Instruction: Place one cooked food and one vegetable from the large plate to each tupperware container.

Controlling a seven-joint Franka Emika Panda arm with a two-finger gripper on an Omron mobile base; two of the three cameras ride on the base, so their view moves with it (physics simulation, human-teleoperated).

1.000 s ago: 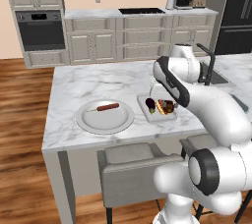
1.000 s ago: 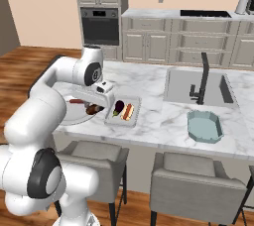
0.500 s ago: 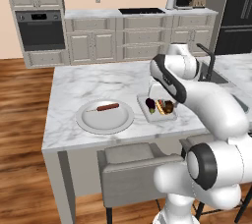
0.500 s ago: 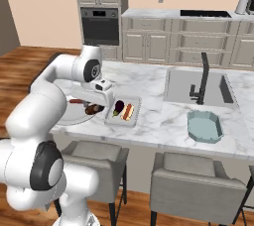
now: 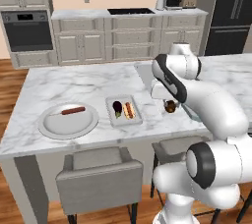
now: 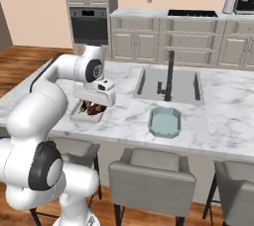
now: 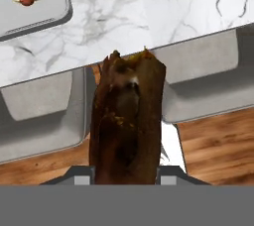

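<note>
My gripper (image 5: pixel 170 103) is shut on a dark brown piece of cooked food (image 7: pixel 128 121), held just above the counter's front edge. It hangs to the right of the pale rectangular tupperware container (image 5: pixel 125 122), which holds a dark eggplant (image 5: pixel 117 107) and a hot dog (image 5: pixel 129 110). The teal tupperware container (image 6: pixel 165 121) sits further right, in front of the sink, with nothing in it. At the far left the large plate (image 5: pixel 48 126) carries one sausage (image 5: pixel 73 111). In the right base view the gripper (image 6: pixel 94 107) partly covers the pale container (image 6: pixel 84 117).
A sink (image 6: pixel 183 87) with a dark faucet (image 6: pixel 170 71) lies behind the teal container. Grey stools (image 5: pixel 98 174) stand along the island's front edge, under the gripper in the hand view (image 7: pixel 39 106). Cabinets and an oven line the back wall.
The base has driven right, so the whole scene has slid left in both base views. The gripper, still holding the brown food, has gone from over the pale container to its right.
</note>
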